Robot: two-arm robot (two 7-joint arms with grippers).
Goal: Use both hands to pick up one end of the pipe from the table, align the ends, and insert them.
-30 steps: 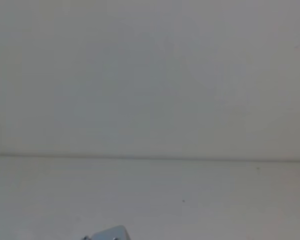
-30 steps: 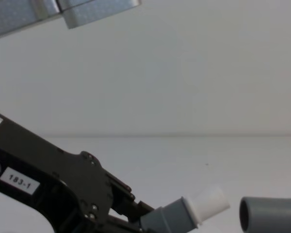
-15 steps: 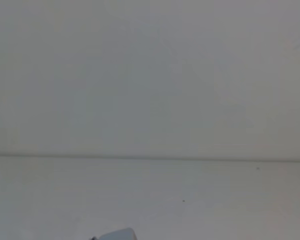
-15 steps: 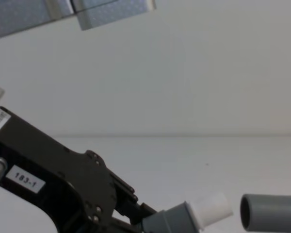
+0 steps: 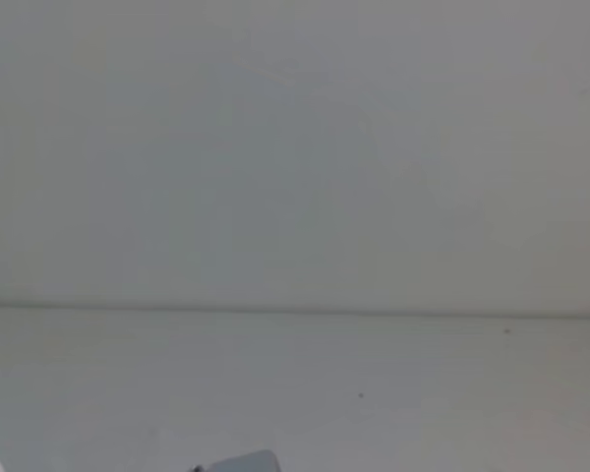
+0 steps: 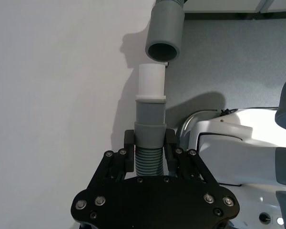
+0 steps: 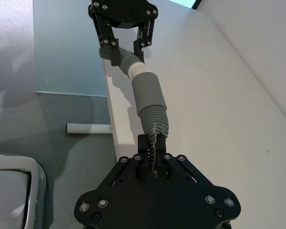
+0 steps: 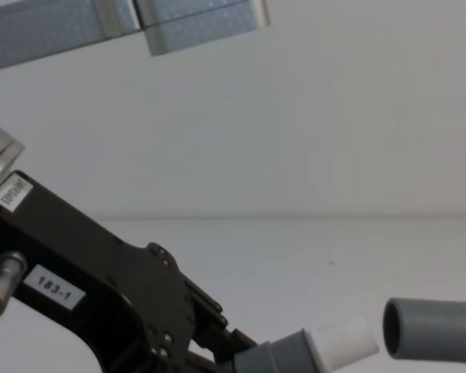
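The left gripper [image 6: 150, 157] has its jaws clamped on the white-tipped cuff [image 6: 150, 121]; the right gripper [image 7: 152, 155] pinches the pipe [image 7: 155, 125] on its soft ribs, so the open cuff [image 8: 431, 330] may droop over the counter [image 8: 311, 249].

The head view looks forward over the far desk [image 5: 374, 393] to the wall. The chest view sits low and near. Each wrist camera looks along its own hand; both share the two pipe ends [image 6: 150, 86] meeting.
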